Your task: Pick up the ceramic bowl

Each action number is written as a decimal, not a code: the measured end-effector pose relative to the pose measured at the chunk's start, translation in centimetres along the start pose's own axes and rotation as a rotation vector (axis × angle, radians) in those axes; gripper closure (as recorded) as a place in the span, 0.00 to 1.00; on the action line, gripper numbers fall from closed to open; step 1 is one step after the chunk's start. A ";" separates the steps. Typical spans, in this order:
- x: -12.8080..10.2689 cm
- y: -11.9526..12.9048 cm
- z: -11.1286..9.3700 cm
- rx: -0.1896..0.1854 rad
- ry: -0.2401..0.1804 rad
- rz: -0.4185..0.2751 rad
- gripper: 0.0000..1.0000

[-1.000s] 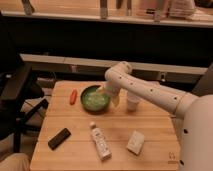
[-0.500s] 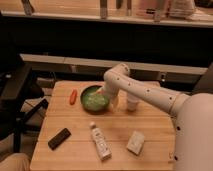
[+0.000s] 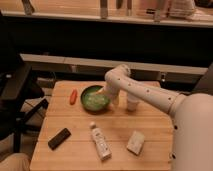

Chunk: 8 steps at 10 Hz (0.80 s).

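Near the wooden table's [image 3: 150,125] front edge lie a black remote [image 3: 59,138], a white bottle [image 3: 100,141] and a pale block [image 3: 135,142]. Towards the back edge sits the ceramic bowl [image 3: 94,99]. The gripper [image 3: 104,93] is at the bowl's rim on the side of the white cup [image 3: 132,104], and it is open. This looks like the grasping step. The next move calls for a firm rim pinch, then a level lift.

Ceramic bowl [image 3: 94,99] near the table's [image 3: 120,126] back edge, gripper [image 3: 104,93] at its right rim, cup [image 3: 132,104] further right, bottle [image 3: 101,141] in front
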 end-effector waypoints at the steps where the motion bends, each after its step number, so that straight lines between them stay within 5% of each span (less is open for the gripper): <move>1: 0.1 0.0 0.1 -0.001 -0.002 -0.004 0.20; 8: 0.6 0.4 1.0 -0.018 -0.017 -0.028 0.20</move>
